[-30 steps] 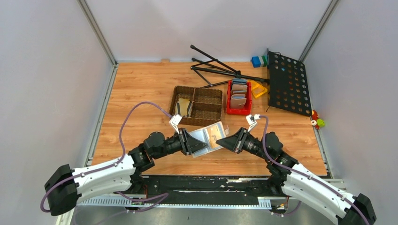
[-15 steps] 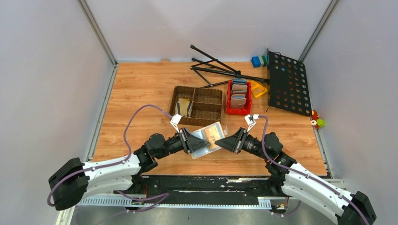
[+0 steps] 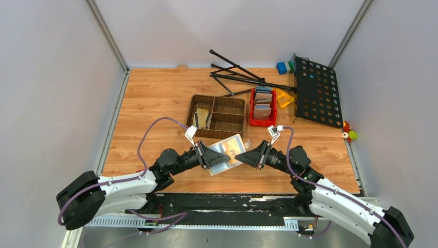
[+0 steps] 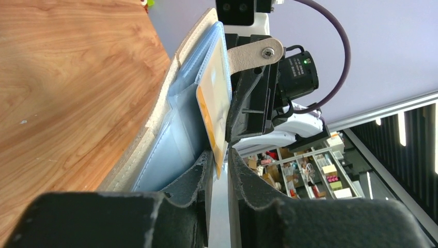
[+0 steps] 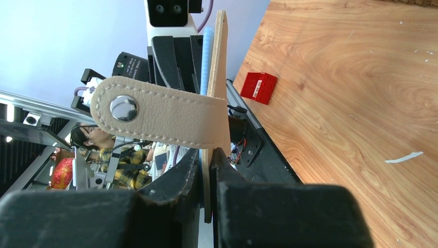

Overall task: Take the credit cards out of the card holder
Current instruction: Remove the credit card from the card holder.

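Note:
The beige card holder (image 3: 221, 161) hangs open in the air between my two grippers, its pale blue pockets (image 4: 170, 124) facing the left wrist camera. A tan-gold credit card (image 4: 213, 103) sticks out of a pocket. Its corner lies between the fingers of my left gripper (image 4: 221, 157), whose jaws stand narrowly open around it with a slit still showing. My right gripper (image 5: 207, 155) is shut on the card holder's beige edge (image 5: 217, 62), just below the strap tab (image 5: 160, 111). Seen from above, the left gripper (image 3: 221, 156) and right gripper (image 3: 238, 157) face each other across the card (image 3: 233, 146).
Behind the grippers stands a brown woven basket (image 3: 193, 109) with compartments. A red bin (image 3: 253, 111) holding wallets is to its right. A black folding stand (image 3: 237, 72) and perforated black plate (image 3: 316, 90) lie at the back right. Small coloured blocks (image 3: 284, 67) sit by the far edge.
The left gripper's jaws have narrowed around the card's corner. Both grippers and the card holder have risen slightly.

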